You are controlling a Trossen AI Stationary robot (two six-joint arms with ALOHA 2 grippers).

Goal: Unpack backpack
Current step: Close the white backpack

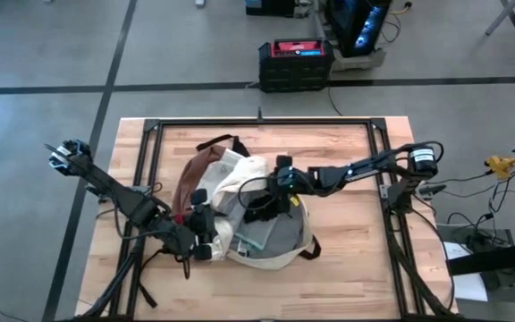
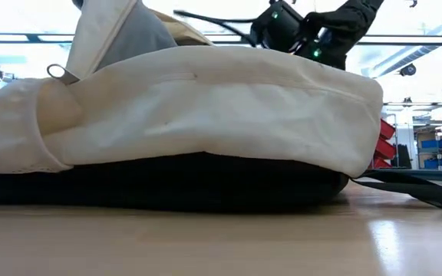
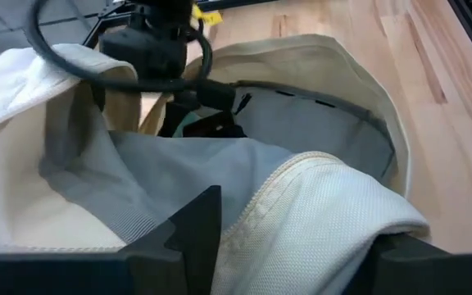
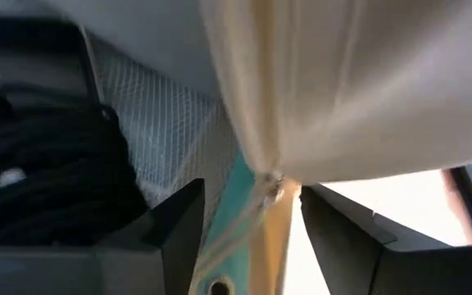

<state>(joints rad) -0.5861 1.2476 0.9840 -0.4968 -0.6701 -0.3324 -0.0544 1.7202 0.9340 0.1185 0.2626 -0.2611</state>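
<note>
Backpack: one backpack [image 1: 240,210] lies flat near the middle of the table [image 1: 347,259], its mouth open and grey lining showing.
Left gripper: the left gripper [image 1: 202,234] sits at the left edge of the mouth, with a fold of the cream rim between its fingers [image 3: 188,238]; it appears to hold that edge, keeping the bag open (a judgement from the wrist view).
Right gripper: the right gripper [image 1: 271,207] reaches down into the opening; its fingers [image 4: 174,221] stand moderately apart with a cream edge and a teal-edged strip hanging between them, not clearly pinched.
Done so far: the bag is opened and both arms are at the mouth; no unpacked item shows on the table.
Left to do: by my reading nearly all of it, since things are inside the bag: a teal-edged pouch [image 1: 256,237] and a dark bundle of cord [image 4: 47,176] (I cannot tell what else).
Count: one backpack, two arms, one pouch visible, one dark bundle.
Progress: early stage, reaching for a first item.
</note>
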